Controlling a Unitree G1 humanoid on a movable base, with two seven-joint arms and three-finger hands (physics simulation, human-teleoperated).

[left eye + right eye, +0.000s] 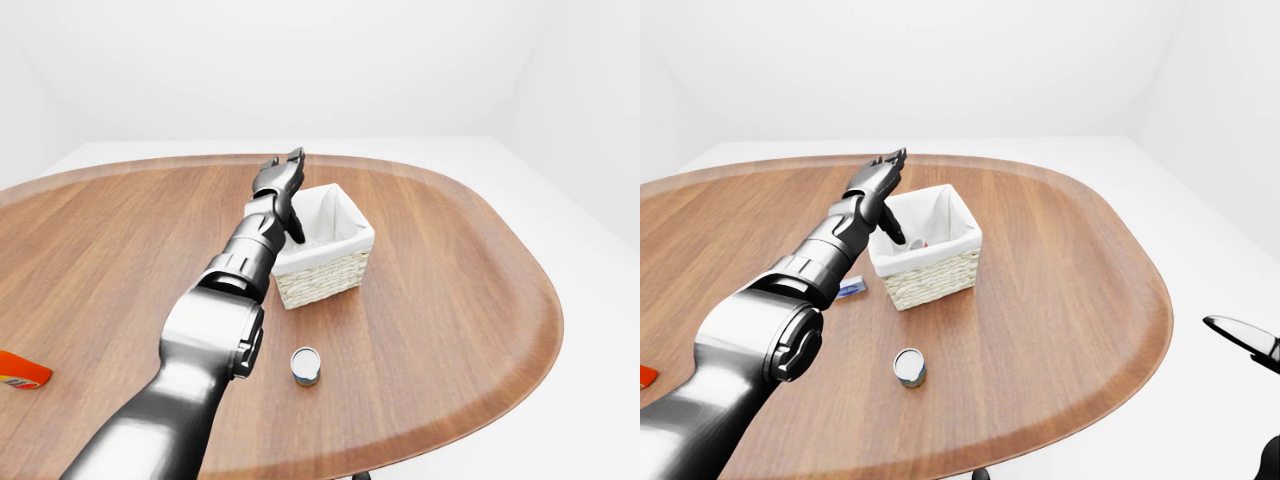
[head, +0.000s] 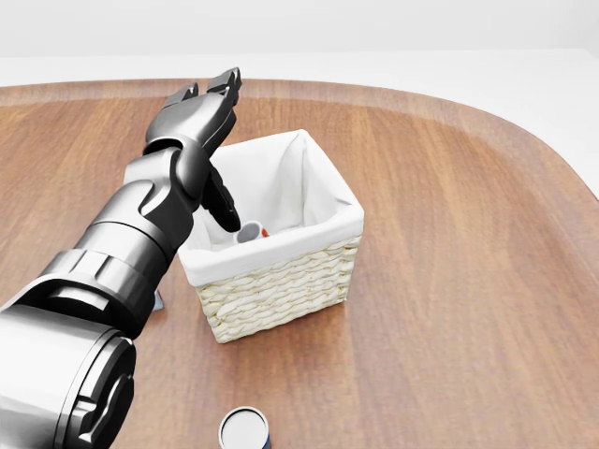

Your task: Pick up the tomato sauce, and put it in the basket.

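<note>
1. The fingers (image 2: 208, 101) of the left hand (image 2: 192, 126) are spread wide and nothing is held in them; the thumb is pointed down into the basket (image 2: 281, 271), just beside the can's top.
2. The tomato sauce (image 2: 251, 231) is seen inside the basket, low against the white liner near the head view's left wall, with its pale end and a sliver of red label showing. Whether it is lying flat or propped on the wall cannot be told.
3. The placing is judged as good as done, so the step in hand is the retreat of the left hand. It is best done by a straight lift, so that the thumb is cleared above the rim before any sideways travel is made.
4. The liner's edge (image 2: 323, 187) is soft and the basket looks light; a thumb dragged across either could shift or tip the basket, so the fingers are better kept spread until well above it.
5. The arm is laid across the basket's left corner in the head view, so the withdrawal is best taken up and toward the left.
6. Further out on the surface (image 1: 450, 300), a small can (image 1: 305, 365), a blue packet (image 1: 851, 288) and an orange item (image 1: 20, 372) are left alone.
7. Only a dark tip of the right hand (image 1: 1243, 336) is shown at the right-eye view's edge; its fingers cannot be judged.
</note>
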